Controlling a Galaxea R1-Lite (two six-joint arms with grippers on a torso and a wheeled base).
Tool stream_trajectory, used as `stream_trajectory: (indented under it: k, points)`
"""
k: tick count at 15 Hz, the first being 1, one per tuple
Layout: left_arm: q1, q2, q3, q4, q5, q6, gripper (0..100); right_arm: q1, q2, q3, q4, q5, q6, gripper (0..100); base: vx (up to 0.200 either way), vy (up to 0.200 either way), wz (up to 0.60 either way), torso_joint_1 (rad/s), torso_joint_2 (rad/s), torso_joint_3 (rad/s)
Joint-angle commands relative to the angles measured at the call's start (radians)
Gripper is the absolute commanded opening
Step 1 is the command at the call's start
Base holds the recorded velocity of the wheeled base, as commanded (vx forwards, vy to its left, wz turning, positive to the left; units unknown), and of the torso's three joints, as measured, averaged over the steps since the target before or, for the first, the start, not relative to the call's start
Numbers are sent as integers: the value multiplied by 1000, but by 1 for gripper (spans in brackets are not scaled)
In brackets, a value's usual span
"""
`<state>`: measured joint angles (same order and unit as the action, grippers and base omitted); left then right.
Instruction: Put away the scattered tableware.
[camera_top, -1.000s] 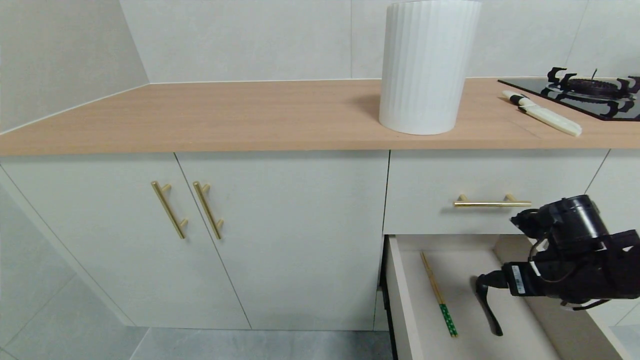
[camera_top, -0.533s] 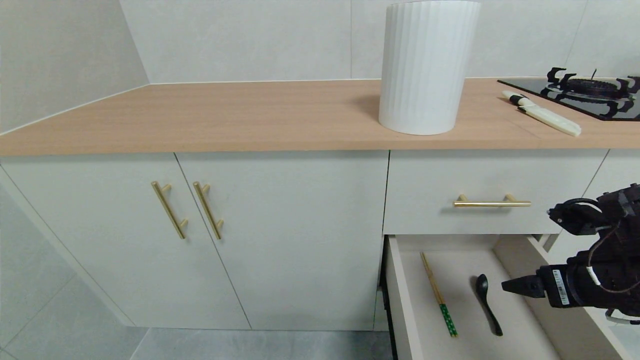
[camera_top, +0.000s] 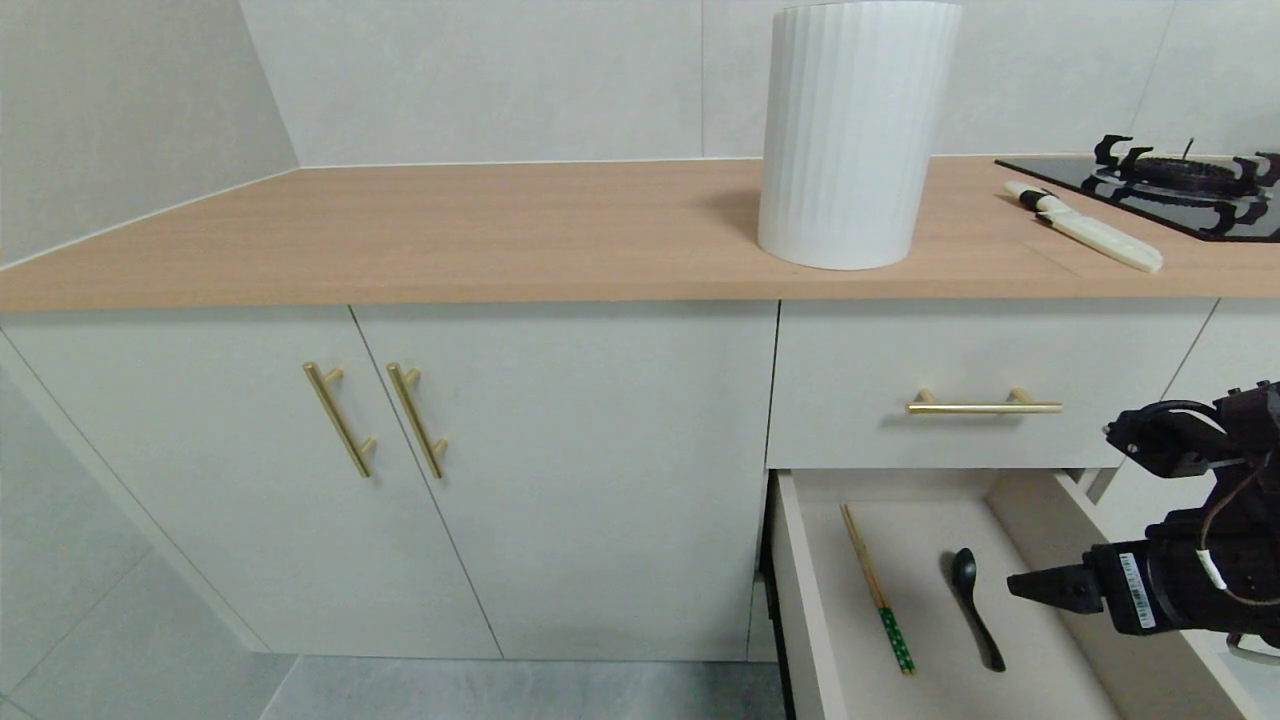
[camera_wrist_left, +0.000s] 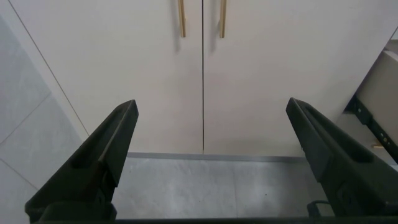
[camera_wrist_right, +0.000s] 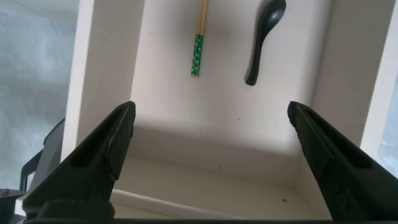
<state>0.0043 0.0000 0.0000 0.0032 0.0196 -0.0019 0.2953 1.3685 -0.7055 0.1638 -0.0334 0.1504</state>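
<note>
An open drawer (camera_top: 797, 600) low on the right holds a pair of wooden chopsticks (camera_top: 878, 590) with green ends and a black spoon (camera_top: 975, 605), lying side by side on its floor. My right gripper (camera_top: 1045, 585) hovers over the drawer's right side, just right of the spoon, open and holding nothing. In the right wrist view the chopsticks (camera_wrist_right: 199, 37) and spoon (camera_wrist_right: 264, 37) lie beyond the right gripper (camera_wrist_right: 210, 111), inside the drawer (camera_wrist_right: 109, 93). A cream knife (camera_top: 1085, 225) rests on the wooden counter. My left gripper (camera_wrist_left: 211, 106) is open, low, facing the cabinet doors.
A tall white ribbed container (camera_top: 850, 135) stands on the counter (camera_top: 450, 230). A black gas hob (camera_top: 1180, 185) sits at the far right. A closed drawer with a brass handle (camera_top: 985, 407) is directly above the open one. Two cabinet doors (camera_wrist_left: 202, 74) lie to the left.
My right gripper drew back from the black spoon, which still lies in the drawer, to the right and up.
</note>
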Motion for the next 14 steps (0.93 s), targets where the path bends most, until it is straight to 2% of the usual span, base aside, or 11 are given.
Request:
stream_trajectory:
  k: [1,10,14]
  points:
    - [0,0,0,0,0,-1,100,8,-3,6,0,0,0,100,-200,0,0,7,2,2]
    - [0,0,0,0,0,-1,100,38,1,23,0,-5,-14,100,-200,0,0,1,3,6]
    - [0,0,0,0,0,-1,100,85,37,47,0,-3,-14,100,0,0,0,0,0,0]
